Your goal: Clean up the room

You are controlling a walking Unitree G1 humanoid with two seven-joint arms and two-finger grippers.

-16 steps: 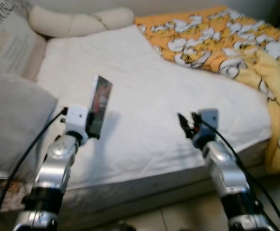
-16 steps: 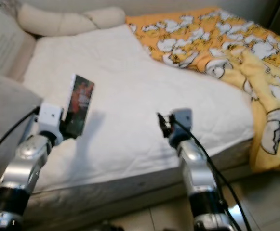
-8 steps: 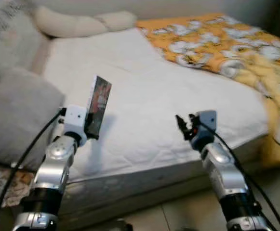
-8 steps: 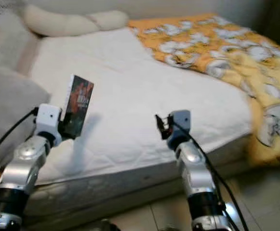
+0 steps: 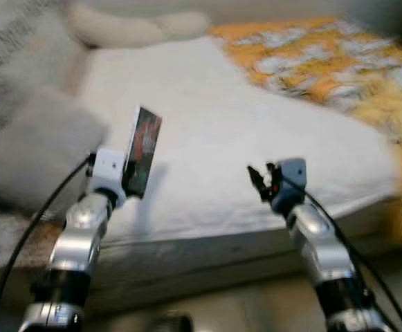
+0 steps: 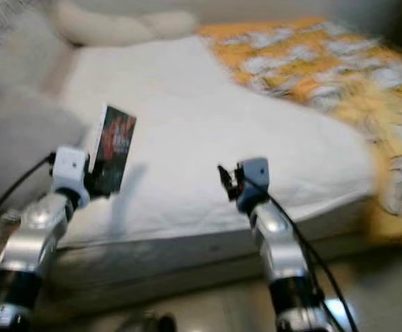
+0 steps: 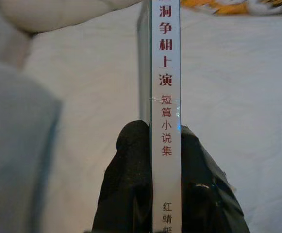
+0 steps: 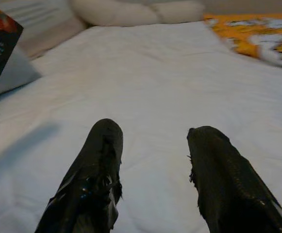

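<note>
One bed (image 5: 256, 131) | white sheet | orange quilt (image 5: 339, 62) | grey pillow (image 5: 34, 155)

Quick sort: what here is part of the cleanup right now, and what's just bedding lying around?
In play:
- book, held upright over the bed, clamped by the left gripper
- right gripper, open, nothing in it, hovering over the white mattress

Just lying about:
- orange patterned blanket
- grey pillow
- cream bolster
</note>
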